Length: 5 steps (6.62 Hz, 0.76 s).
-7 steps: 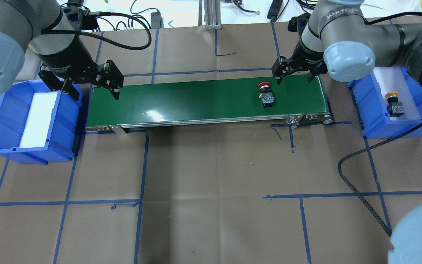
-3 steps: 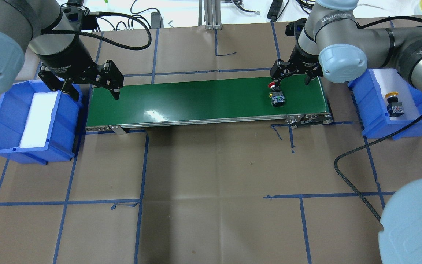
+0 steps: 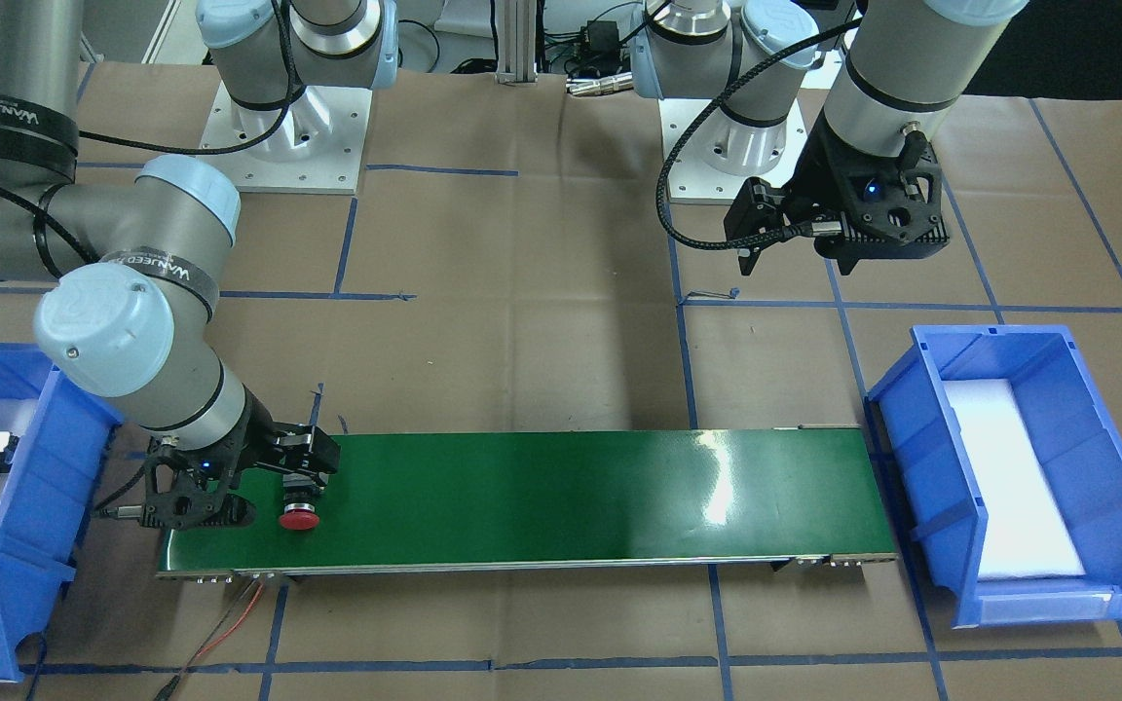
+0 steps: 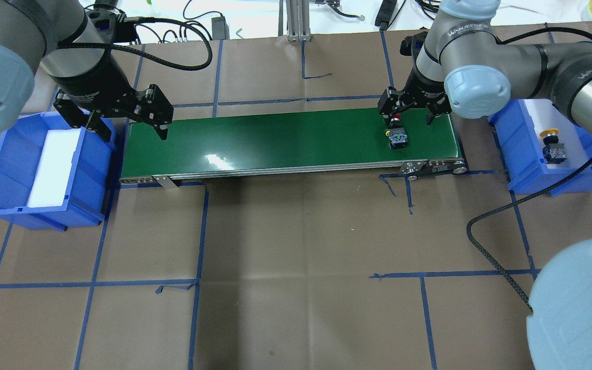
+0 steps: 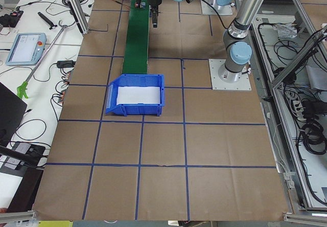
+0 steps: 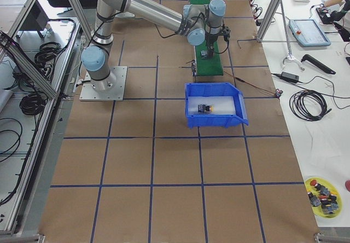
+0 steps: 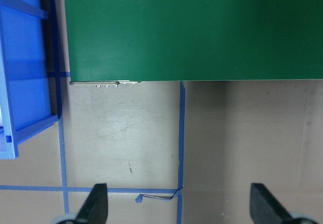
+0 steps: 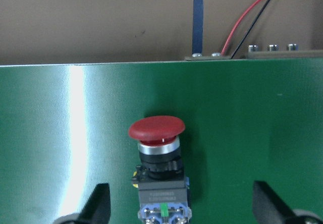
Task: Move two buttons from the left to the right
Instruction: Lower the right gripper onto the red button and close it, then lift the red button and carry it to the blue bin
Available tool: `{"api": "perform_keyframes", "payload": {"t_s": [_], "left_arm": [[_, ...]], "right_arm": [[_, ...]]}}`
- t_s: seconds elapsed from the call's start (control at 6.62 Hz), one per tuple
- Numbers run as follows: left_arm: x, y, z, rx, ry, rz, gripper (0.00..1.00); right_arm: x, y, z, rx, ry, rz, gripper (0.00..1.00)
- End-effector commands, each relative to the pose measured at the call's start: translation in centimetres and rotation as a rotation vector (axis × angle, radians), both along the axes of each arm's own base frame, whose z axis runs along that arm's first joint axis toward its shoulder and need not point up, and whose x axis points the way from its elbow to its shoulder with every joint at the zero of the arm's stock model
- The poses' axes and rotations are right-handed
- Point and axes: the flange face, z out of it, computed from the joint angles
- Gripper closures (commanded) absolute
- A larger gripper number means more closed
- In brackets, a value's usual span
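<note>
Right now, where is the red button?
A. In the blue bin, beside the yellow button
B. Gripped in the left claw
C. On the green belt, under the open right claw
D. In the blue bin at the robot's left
C: the red button lies on the green belt between the spread fingers of the right claw, and neither finger touches it.

We look on a wide table covered in brown paper, which blue tape lines mark into large squares. Aluminium frame posts stand at its edges. Along one side runs a white bench with a coiled black cable and a screened handheld unit on it. Beyond the frame on the opposite side lie more cables. The light is bright and even.
</note>
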Motion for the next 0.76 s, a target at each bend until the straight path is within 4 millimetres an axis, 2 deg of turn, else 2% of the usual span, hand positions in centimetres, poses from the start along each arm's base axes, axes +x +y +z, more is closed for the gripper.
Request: {"api": "perform_keyframes", "payload": {"t_s": [0.0, 0.15, 0.3, 0.45, 0.6], "left_arm": [[0.0, 0.0, 0.0, 0.000, 0.000, -0.001, 0.00], [-0.1, 0.0, 0.0, 0.000, 0.000, -0.001, 0.00], [-0.1, 0.0, 0.0, 0.000, 0.000, -0.001, 0.00], [-0.1, 0.0, 0.0, 0.000, 0.000, -0.001, 0.00], [0.0, 0.0, 0.0, 0.000, 0.000, 0.001, 0.00]], "right_arm": [[-0.1, -0.3, -2.3, 0.034, 0.000, -0.003, 0.01], [-0.2, -0.4, -2.7, 0.039, 0.009, -0.009, 0.25], [-0.4, -0.3, -2.7, 0.050, 0.020, -0.003, 0.91], [-0.5, -0.5, -2.0, 0.036, 0.024, 0.008, 0.97], [-1.0, -0.5, -1.6, 0.032, 0.058, 0.007, 0.97]]}}
